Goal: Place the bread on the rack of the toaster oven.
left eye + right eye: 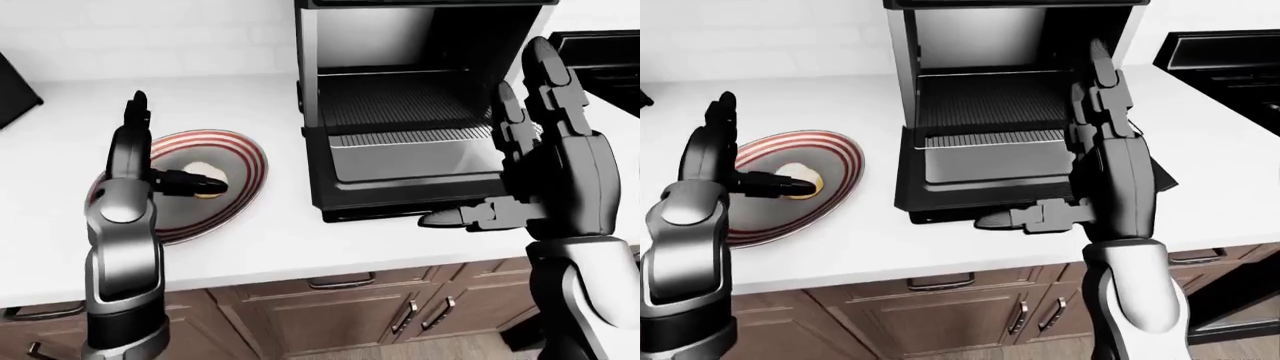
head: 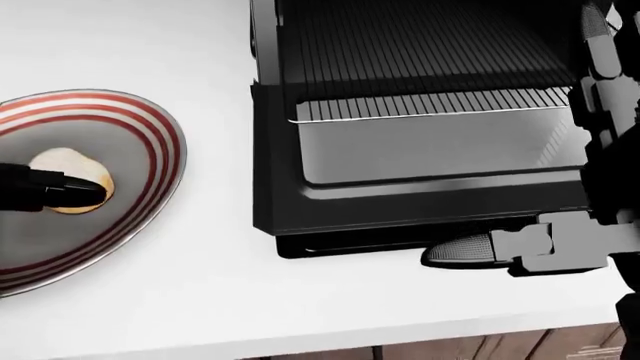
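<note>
Resting on red-striped plate (image 2: 150, 142), bread (image 2: 62, 169) sits on white counter (image 1: 270, 247), left of toaster oven (image 1: 420, 142). Oven door open, rack (image 2: 430, 105) exposed. Left hand (image 1: 150, 169) open over plate, one fingertip (image 2: 85, 191) at bread. Right hand (image 1: 545, 172) open, upright, beside oven's right side, thumb pointing left.

No readable text, label, brand, number or sign shows in any view.
</note>
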